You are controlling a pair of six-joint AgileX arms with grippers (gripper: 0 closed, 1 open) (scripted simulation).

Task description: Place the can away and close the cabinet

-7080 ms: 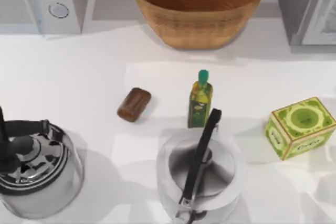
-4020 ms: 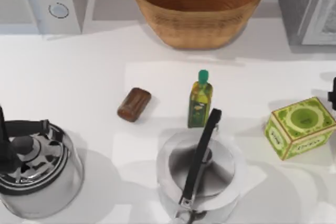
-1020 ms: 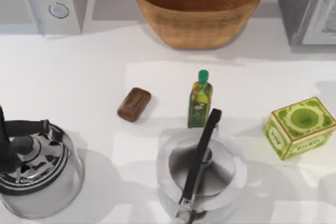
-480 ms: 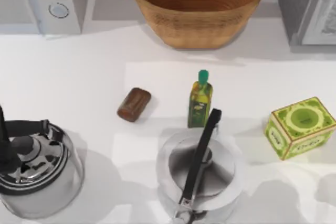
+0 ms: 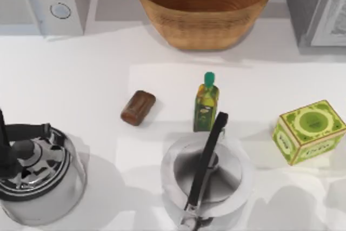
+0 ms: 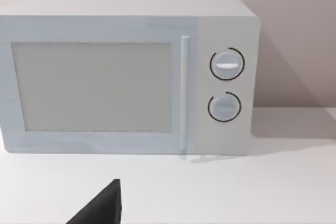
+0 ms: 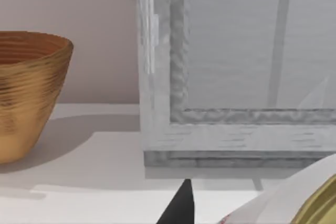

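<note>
Two grippers are each showing us just one dark tip: the left gripper [image 6: 101,208] in its wrist view, the right gripper [image 7: 178,206] in its own. We are not able to tell whether either is open or closed, and we are seeing the can held by the right one.

Working outward, the left gripper is facing the microwave [image 6: 126,72] at the table's far left. The right gripper is facing the cabinet [image 7: 236,66] at the far right, with the basket [image 7: 26,93] off to one side and the held can [image 7: 315,203] close under it. We cannot tell how the cabinet door stands.

The can [image 5: 138,107] is in the right gripper, in front of the cabinet; the thing left of the oil bottle [image 5: 206,103] is another, brown object.

Our judgement: we are partway through the task, with the can already picked up. The next move is calling for the right arm to put the held can in the cabinet.

Against 4.0 s ago, a dark arm part at the top view's right edge, above the green box, is now gone. We are finding the brown object, bottle, box and the kettle [image 5: 35,174] unmoved.
</note>
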